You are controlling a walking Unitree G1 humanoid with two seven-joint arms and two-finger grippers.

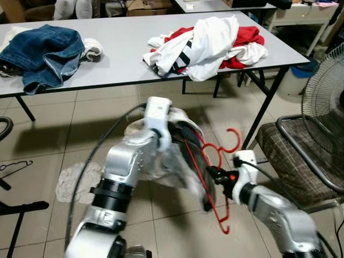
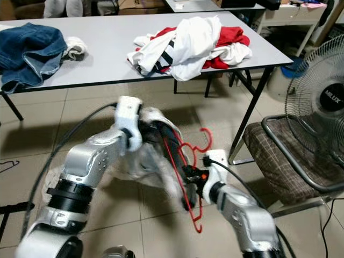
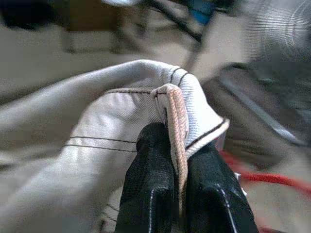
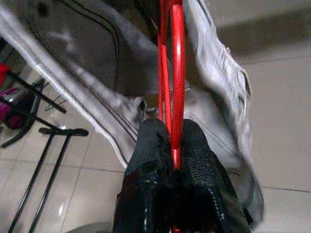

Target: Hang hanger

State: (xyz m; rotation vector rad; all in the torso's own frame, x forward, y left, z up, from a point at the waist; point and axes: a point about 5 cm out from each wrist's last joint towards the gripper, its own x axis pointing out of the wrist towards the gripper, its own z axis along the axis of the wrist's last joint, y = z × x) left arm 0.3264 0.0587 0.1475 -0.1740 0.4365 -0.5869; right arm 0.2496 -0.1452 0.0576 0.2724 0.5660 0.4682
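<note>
Both grippers loaded: left gripper (image 3: 180,194) pinches pale grey garment (image 3: 87,141) hem, right gripper (image 4: 172,160) clamps red plastic hanger (image 1: 212,172). I'm mid-threading, I reckon; next I need hanger end fed inside garment opening w/o slipping.

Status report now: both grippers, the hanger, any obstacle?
Left gripper shut on pale garment hem. Right gripper shut on red hanger, partly inside the garment. Table and chair close ahead.

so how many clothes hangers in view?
2. A red hanger held by the right gripper, its end inside the pale garment gripped by the left gripper; a thin wire hanger lies on the floor far left.
</note>
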